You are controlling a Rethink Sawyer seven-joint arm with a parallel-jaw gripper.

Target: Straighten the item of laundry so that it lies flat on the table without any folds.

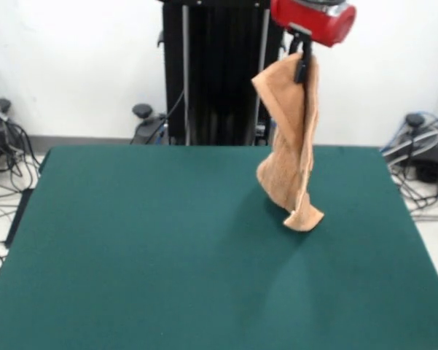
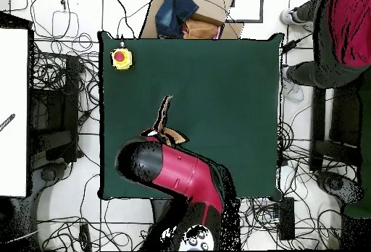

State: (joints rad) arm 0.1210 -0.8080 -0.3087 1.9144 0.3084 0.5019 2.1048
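Note:
The orange-tan terry towel hangs in a long twisted drape from my gripper, which is shut on its top edge high above the table. Its lowest corner touches or nearly touches the dark green table right of centre. In the overhead view only a thin sliver of the towel shows beside the red arm, which hides the gripper. The woven band and the label do not show.
A yellow box with a red button sits at one table corner in the overhead view. A person stands by the table's right edge there. A cardboard box with cloth lies beyond the far edge. Cables cover the floor.

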